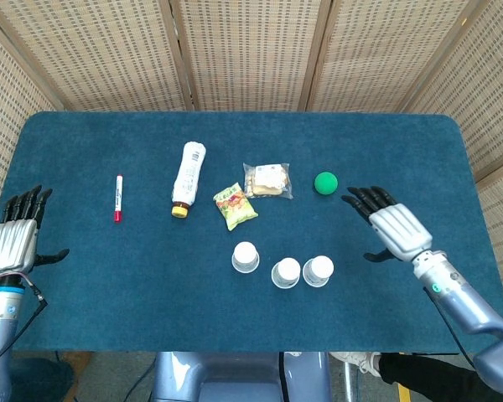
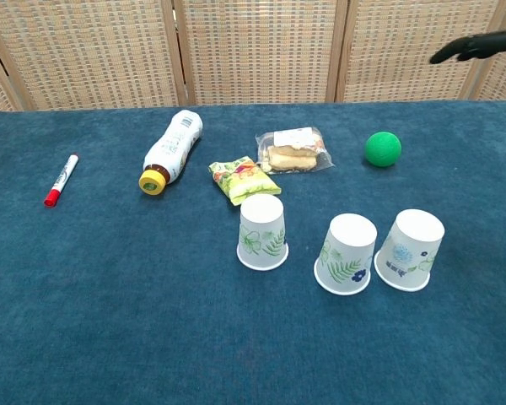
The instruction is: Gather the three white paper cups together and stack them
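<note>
Three white paper cups (image 1: 246, 257) (image 1: 286, 273) (image 1: 318, 270) upside down in a row near the front edge, unstacked; left hand (image 1: 13, 240) and right hand (image 1: 391, 229) spread wide, holding nothing.

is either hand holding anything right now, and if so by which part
Nothing is held. The left hand and the right hand are both open with fingers apart, clear of the three paper cups.

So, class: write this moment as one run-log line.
left hand: open, table edge | right hand: open, near green ball | three cups: inverted, unstacked, untouched
</note>
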Controlling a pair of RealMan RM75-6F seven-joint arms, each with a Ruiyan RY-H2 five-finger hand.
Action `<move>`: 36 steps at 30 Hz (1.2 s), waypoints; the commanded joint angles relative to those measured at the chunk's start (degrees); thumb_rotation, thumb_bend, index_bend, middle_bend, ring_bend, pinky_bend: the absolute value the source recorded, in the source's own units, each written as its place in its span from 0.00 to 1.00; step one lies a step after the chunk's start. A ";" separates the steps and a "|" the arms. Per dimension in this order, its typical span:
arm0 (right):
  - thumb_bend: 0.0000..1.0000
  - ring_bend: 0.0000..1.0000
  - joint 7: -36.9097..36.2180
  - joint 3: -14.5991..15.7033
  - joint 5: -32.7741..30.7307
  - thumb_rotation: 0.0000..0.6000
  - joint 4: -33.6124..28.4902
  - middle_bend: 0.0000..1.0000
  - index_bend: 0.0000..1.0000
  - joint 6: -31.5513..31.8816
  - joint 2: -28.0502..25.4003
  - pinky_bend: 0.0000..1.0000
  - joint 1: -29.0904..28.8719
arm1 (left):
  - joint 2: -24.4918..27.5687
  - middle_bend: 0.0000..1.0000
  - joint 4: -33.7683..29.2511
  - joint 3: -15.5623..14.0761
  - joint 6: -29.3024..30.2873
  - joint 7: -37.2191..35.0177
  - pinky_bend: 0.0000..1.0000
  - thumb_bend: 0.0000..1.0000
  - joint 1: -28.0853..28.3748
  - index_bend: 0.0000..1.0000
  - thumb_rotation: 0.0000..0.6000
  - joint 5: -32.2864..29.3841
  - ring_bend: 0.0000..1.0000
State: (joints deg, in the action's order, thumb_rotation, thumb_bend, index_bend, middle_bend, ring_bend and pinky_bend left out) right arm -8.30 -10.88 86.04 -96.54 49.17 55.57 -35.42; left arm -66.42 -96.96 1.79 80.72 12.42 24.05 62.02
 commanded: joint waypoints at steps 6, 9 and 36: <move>0.00 0.00 4.38 -6.20 -15.12 1.00 1.00 0.00 0.04 -23.52 9.36 0.00 -21.74 | 1.15 0.00 0.86 1.25 1.58 -0.53 0.00 0.00 -2.38 0.00 1.00 2.04 0.00; 0.00 0.00 8.43 -5.25 -21.19 1.00 3.41 0.01 0.04 -25.64 13.48 0.00 -26.85 | 1.66 0.00 0.48 1.61 0.65 -1.00 0.00 0.00 -2.60 0.00 1.00 2.56 0.00; 0.00 0.24 32.90 13.47 -60.34 1.00 10.19 0.29 0.26 -11.46 31.42 0.34 -47.18 | 2.08 0.00 -0.01 3.00 -5.32 -1.45 0.00 0.00 -3.35 0.00 1.00 5.44 0.00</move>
State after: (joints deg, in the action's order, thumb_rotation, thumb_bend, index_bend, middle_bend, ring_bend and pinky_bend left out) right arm 24.36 2.53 25.71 -87.35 36.60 85.72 -82.72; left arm -64.37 -96.89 4.79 75.48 11.00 20.74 67.37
